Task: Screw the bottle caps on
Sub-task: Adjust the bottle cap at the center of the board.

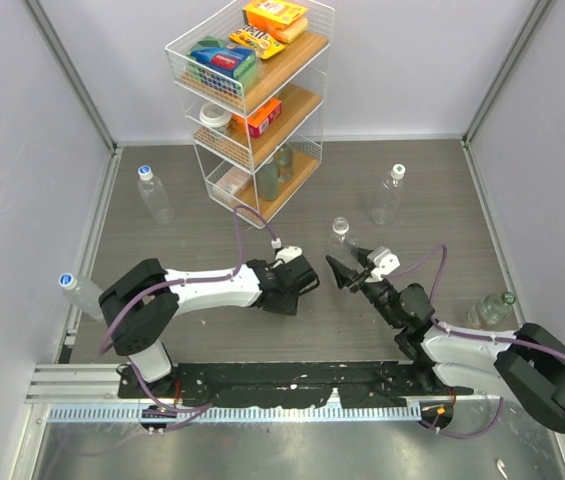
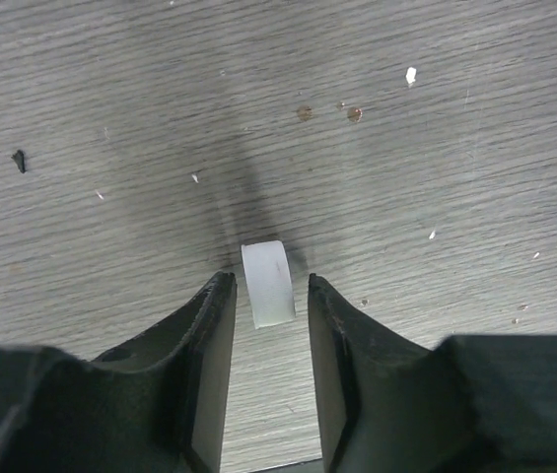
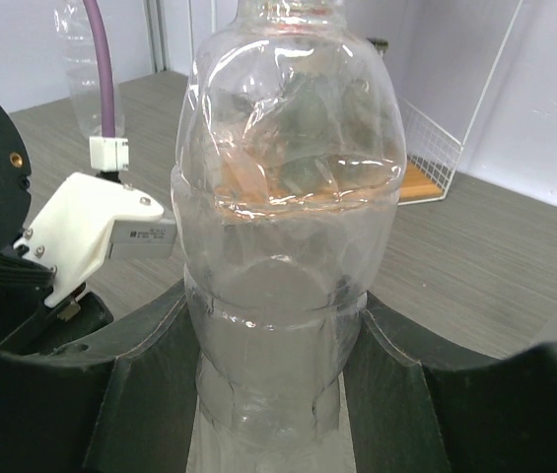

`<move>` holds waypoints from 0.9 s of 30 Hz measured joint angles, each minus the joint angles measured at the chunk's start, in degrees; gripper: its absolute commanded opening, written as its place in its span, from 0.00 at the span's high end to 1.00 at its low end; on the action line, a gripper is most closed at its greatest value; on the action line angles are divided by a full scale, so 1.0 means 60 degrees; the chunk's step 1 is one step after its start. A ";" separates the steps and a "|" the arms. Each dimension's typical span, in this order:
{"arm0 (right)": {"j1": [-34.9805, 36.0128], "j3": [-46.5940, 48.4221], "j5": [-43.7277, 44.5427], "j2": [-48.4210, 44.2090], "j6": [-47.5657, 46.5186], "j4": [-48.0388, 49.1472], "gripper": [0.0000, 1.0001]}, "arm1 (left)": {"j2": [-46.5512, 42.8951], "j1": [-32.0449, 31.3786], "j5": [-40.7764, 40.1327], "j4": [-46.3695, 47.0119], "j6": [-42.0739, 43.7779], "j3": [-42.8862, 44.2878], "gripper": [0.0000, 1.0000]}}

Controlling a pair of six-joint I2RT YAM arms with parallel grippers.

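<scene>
- Left arm (image 1: 212,288), right arm (image 1: 457,345): white links, black joints, black bases.
- Left gripper (image 2: 270,286), right gripper (image 3: 275,301): matte black wedge fingers.
- Purple cable (image 1: 245,222) on each arm.
- White wrist mount (image 3: 91,222): small screws, grey printed label.

**Lighting and image quality.** Even, diffuse overhead light is seen in all three views. In the top view only faint shadows are cast beneath the arms (image 1: 212,285), and the frame posts (image 1: 72,75) are shown leaning outward at the edges. Ahead of the left gripper (image 2: 270,283), beyond the cap (image 2: 266,288), a soft dark shadow is thrown on the sharply rendered table (image 2: 406,158). Between the fingers (image 3: 150,374) of the right gripper (image 3: 276,301), white glints and an orange reflection are carried by the clear bottle (image 3: 288,177). The black parts nearest each lens are rendered dark and blurred.
</scene>
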 measured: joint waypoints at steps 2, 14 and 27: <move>0.0000 0.0000 -0.0029 0.0076 0.0004 -0.0087 0.58 | 0.0000 0.0000 -0.0069 -0.0007 0.0004 0.0000 0.68; 0.0000 0.0000 -0.0102 0.0222 0.0073 -0.0441 0.58 | -0.0073 0.0033 -0.0200 0.0153 0.0215 -0.0095 0.81; 0.0000 -0.0004 0.0193 -0.1395 0.0175 -0.1228 0.58 | -0.1195 0.1016 0.3144 0.3184 0.0204 -0.1807 0.78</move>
